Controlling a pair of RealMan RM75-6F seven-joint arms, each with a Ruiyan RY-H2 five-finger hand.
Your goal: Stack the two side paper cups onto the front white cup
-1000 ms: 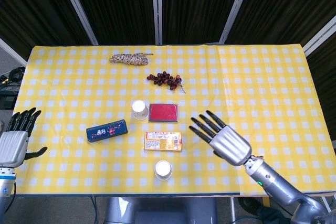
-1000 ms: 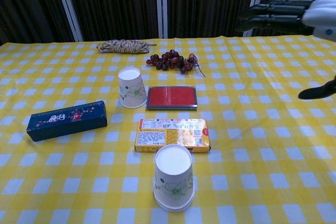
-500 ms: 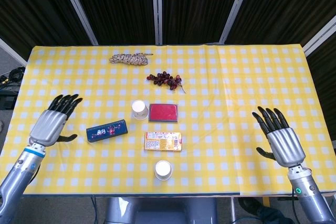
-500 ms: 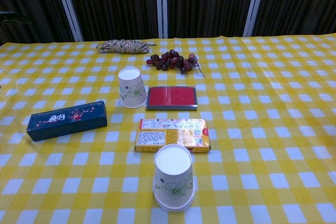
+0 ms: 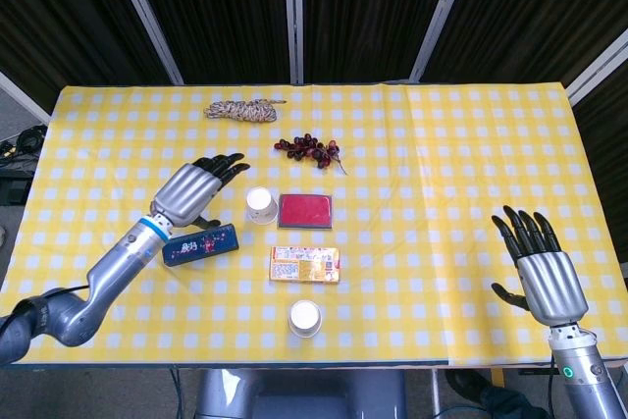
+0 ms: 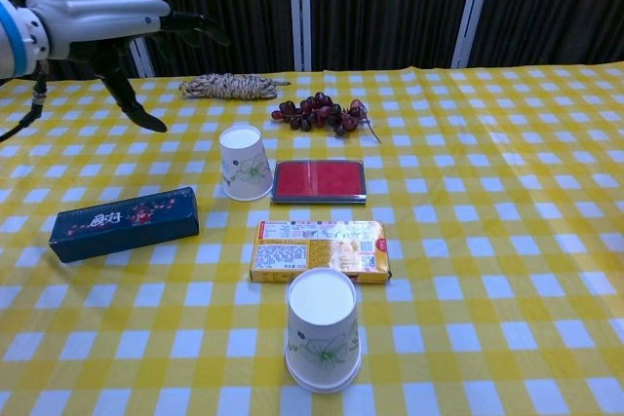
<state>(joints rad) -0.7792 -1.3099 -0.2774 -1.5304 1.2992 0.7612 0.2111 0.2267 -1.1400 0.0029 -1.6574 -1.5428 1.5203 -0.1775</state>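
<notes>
Over the yellow checked surface (image 5: 461, 144), the left robot hand (image 5: 194, 190) hovers with fingers spread, holding nothing, just left of the upside-down paper cup (image 5: 260, 205) beside the red pad (image 5: 305, 211). The risk as I judge it: this light cup could tip or skid against the pad if the fingers close off-centre, or crumple under a hard squeeze; the dark blue box (image 5: 200, 244) below the hand could be nudged too. The front white cup (image 5: 305, 318) stands inverted near the front edge, well apart from both hands. The right robot hand (image 5: 548, 277) is open, empty, far right. Only two cups are visible.
</notes>
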